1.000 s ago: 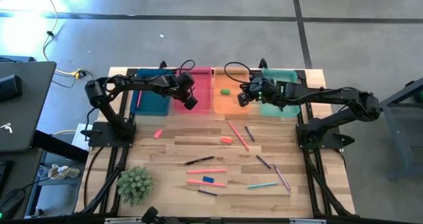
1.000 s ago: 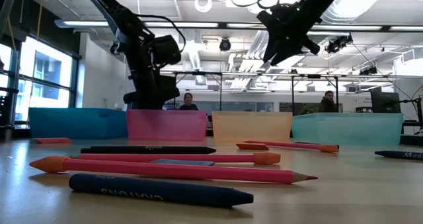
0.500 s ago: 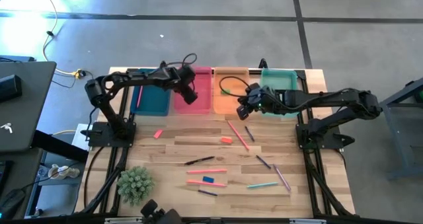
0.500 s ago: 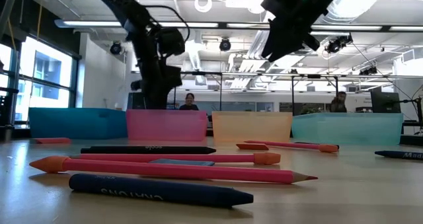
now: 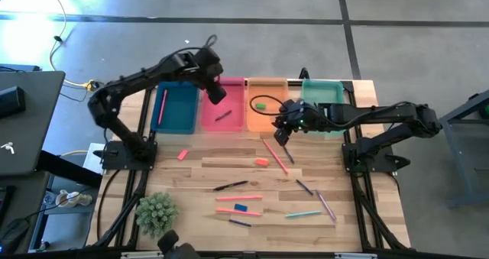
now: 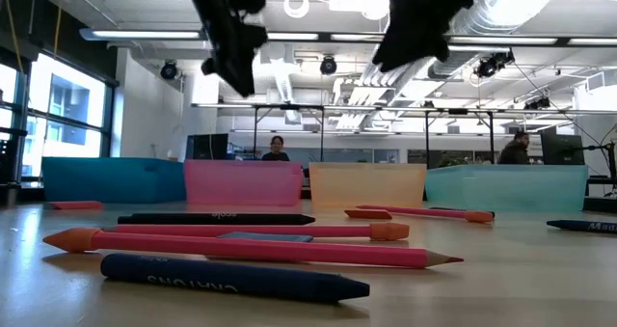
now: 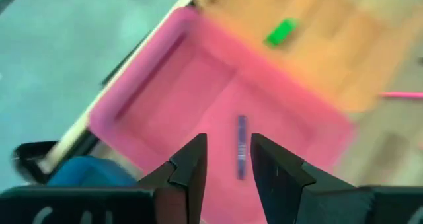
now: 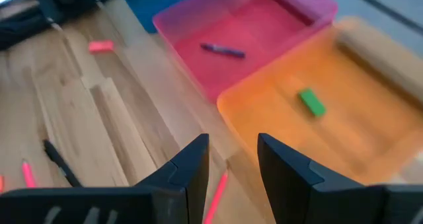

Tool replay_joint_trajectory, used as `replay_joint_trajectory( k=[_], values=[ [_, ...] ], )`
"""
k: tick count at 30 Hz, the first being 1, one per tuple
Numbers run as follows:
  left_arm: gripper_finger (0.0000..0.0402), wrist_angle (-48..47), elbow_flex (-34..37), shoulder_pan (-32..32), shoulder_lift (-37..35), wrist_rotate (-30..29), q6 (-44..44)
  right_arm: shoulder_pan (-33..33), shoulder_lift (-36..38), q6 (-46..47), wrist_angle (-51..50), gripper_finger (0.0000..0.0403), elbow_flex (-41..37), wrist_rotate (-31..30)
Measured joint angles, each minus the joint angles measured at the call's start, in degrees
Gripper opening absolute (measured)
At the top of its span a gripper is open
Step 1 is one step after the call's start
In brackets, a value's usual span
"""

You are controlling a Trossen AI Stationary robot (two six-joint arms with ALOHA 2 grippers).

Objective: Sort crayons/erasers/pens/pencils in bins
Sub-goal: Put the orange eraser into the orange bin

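Note:
My left gripper [image 5: 217, 92] [image 7: 228, 164] hangs open high above the pink bin [image 5: 233, 125] [image 7: 132, 98], nothing between its fingers. A dark purple crayon [image 5: 223, 115] [image 7: 241, 154] lies flat on that bin's floor. A green eraser [image 7: 281, 32] [image 8: 312, 102] lies in the orange bin [image 5: 260, 123]. My right gripper [image 5: 281, 134] [image 8: 232, 161] is open and empty above the table, just in front of the orange bin. A pink pencil [image 5: 161, 106] lies in the blue bin [image 5: 179, 118]. The teal bin [image 5: 325, 91] stands at the far right.
Loose on the table lie a long pink pencil [image 5: 276, 156], a pink eraser [image 5: 261, 162], a red eraser [image 5: 182, 154], a black pen [image 5: 231, 186], a blue eraser [image 5: 241, 208] and several more sticks. A potted plant [image 5: 157, 212] stands near the front left.
My left gripper has risen high out of the pink bin and now stands toward the bin's far side. The purple crayon shows lying on the bin's floor where the gripper was. My right gripper has drifted a little toward the table's near edge and rolled.

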State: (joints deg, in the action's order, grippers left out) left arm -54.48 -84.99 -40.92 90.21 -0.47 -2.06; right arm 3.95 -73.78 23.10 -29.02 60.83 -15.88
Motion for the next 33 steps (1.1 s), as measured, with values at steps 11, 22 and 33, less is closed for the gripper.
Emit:
replay_joint_trajectory(
  k=[11,22,33],
  values=[
    [0.0104,1.00,15.50,5.54,-15.28,1.51,-13.11,0.04,0.00,-6.72,-0.39,0.0122,5.15,2.61],
    [0.0104,7.62,29.48,17.40,-23.14,1.05,-29.89,-0.83,-0.07,-8.16,1.58,0.0122,5.17,7.85],
    [0.0104,6.25,31.01,27.08,-23.69,-3.27,-39.11,-5.66,-6.99,-9.98,1.20,0.0122,5.26,7.63]
  ],
)
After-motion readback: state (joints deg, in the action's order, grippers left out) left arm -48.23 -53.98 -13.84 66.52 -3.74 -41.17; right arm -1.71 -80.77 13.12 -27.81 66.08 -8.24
